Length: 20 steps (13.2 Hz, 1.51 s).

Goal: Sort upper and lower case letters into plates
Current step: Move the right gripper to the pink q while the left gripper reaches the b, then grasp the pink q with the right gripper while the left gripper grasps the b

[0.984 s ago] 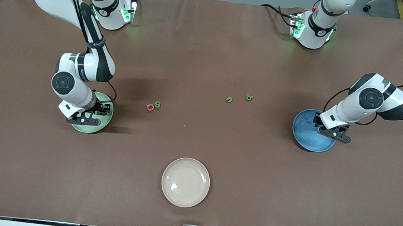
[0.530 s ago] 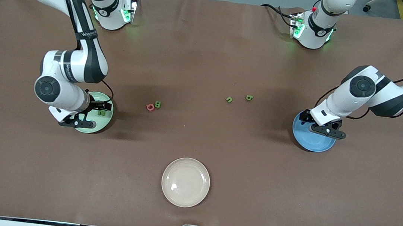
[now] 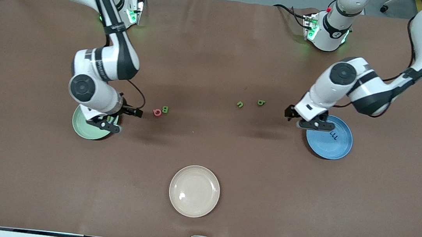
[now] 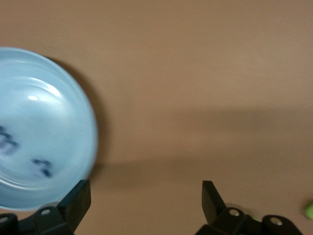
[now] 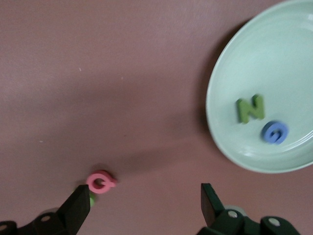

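Sorting partway done. Pale green plate (image 3: 86, 126) at the right arm's end holds a green N (image 5: 250, 108) and a blue G (image 5: 274, 132); blue plate (image 3: 329, 138) at the left arm's end holds two dark blue letters (image 4: 41, 167), an m and one too blurred to read. Left on the bare table: red Q (image 3: 157, 112) touching green B (image 3: 165, 109), and green n (image 3: 240, 104) near green b (image 3: 261, 102), mid-table. Right gripper (image 3: 122, 119) is over the green plate's rim, jaws spread, empty. Left gripper (image 3: 305, 118) is over the blue plate's edge, jaws spread, empty. Judgement: four letters placed, four to go.
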Available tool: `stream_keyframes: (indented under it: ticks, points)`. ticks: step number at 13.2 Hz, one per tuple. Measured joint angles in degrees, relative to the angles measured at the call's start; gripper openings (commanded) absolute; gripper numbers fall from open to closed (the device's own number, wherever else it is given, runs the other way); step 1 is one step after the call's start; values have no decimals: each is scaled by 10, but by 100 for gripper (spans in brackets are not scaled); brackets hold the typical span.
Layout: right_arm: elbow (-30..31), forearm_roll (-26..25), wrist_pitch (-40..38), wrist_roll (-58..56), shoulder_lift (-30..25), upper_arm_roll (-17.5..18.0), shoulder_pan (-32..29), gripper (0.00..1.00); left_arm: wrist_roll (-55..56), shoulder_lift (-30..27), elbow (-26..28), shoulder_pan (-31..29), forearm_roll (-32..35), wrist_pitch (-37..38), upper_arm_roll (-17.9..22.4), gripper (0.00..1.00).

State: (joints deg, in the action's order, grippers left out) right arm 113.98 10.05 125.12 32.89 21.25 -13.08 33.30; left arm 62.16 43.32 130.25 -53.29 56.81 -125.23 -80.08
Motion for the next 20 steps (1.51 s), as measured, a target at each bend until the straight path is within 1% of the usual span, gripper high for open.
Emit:
stream_keyframes:
  ticks: [2, 4, 5, 7, 8, 10, 11, 13, 14, 16, 18, 20]
  points:
    - [11, 0, 27, 110, 2, 0, 27, 100, 66, 0, -4, 67, -1, 0, 10, 100]
    - [12, 0, 35, 191, 2, 0, 36, 100, 119, 0, -15, 149, -1, -2, 51, 100]
    - [12, 0, 35, 208, 2, -3, 36, 100, 135, 0, -20, 183, -1, -10, 74, 100]
    - [11, 0, 36, 212, -1, -11, 29, 100, 159, 1, -21, 226, -1, -38, 110, 100]
    - [9, 0, 36, 212, -2, -12, 26, 100, 166, 3, -21, 237, -2, -45, 119, 100]
    - [8, 0, 38, 214, -2, -12, 24, 99, 170, 6, -21, 248, -2, -51, 123, 100]
    - [8, 0, 38, 224, -2, -11, 25, 100, 170, 6, -21, 253, -2, -51, 126, 100]
    - [12, 0, 46, 270, -2, -11, 25, 100, 170, 7, -20, 271, -2, -52, 145, 100]
    - [21, 0, 60, 298, -1, -10, 27, 100, 170, 7, -20, 281, -2, -55, 156, 100]
    - [54, 0, 112, 349, 0, -7, 40, 99, 171, 9, -14, 291, -2, -77, 170, 99]
    - [80, 0, 155, 388, 4, -5, 58, 97, 171, 9, -11, 291, -2, -88, 176, 98]
    - [88, 0, 177, 418, 12, -4, 73, 95, 171, 9, -10, 291, -1, -97, 180, 98]
